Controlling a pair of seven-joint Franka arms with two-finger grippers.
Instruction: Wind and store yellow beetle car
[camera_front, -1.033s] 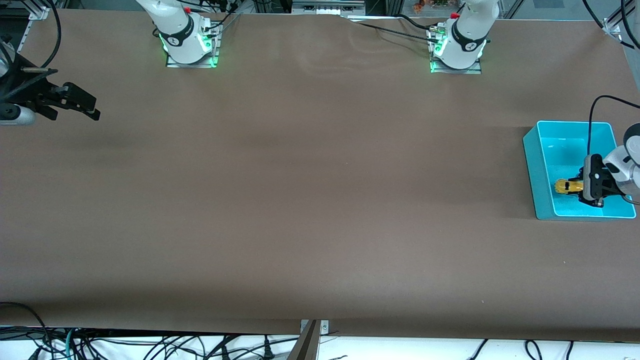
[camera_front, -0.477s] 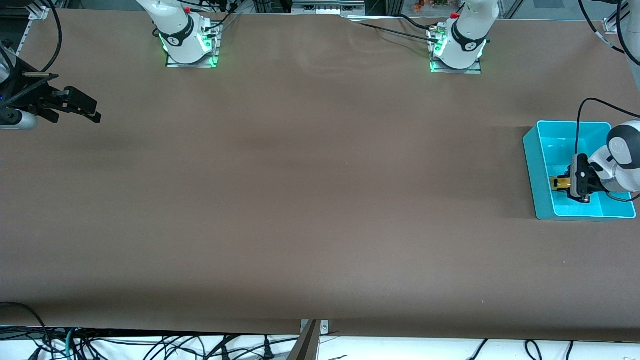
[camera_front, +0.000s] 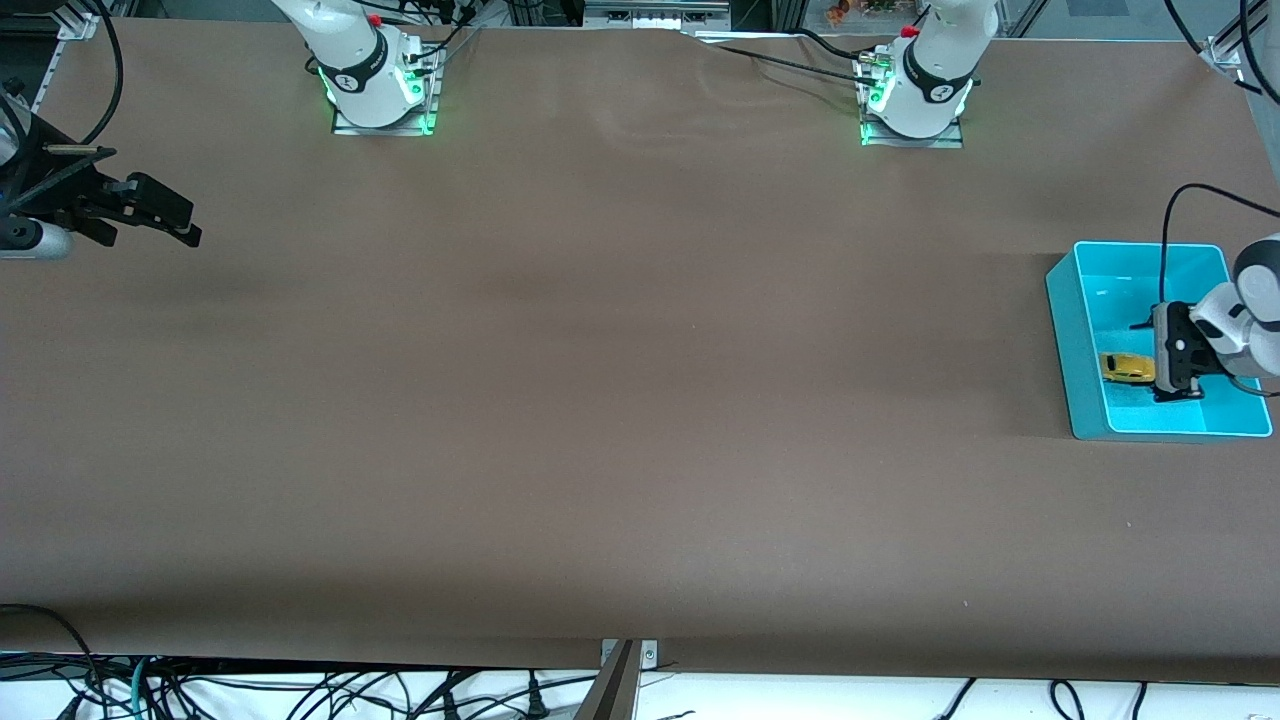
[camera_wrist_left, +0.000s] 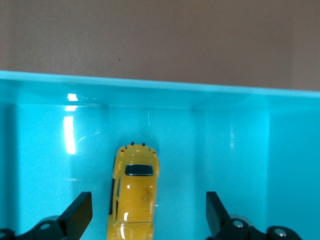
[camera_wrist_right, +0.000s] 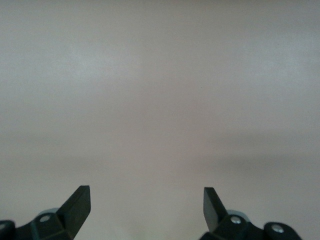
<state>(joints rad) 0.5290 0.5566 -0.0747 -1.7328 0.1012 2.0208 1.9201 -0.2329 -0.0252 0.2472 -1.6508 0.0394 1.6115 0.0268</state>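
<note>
No readable brand, label or writing on the car, the bin or the grippers.

The yellow beetle car (camera_front: 1127, 368) lies inside the cyan bin (camera_front: 1082, 340) at the right edge of the front view, about mid-height, resting on the bin floor in the half nearer the front camera. Seen in the left wrist view, the car (camera_wrist_left: 134, 197) is bright glossy yellow with a rounded roof, a dark window on top and dark side glass; small dark studs show at one end. It sits upright on its wheels, between the fingers but touching neither.

Left gripper (camera_front: 1172, 362) is over the bin, just beside the car, jaws spread wide and holding nothing; its fingertips (camera_wrist_left: 80, 212) stand clear of the car on both sides.

Right gripper (camera_front: 165, 215) waits at the upper left of the front view, over bare brown table (camera_front: 620, 400), jaws wide apart and empty, as the right wrist view also shows (camera_wrist_right: 145, 210).
</note>
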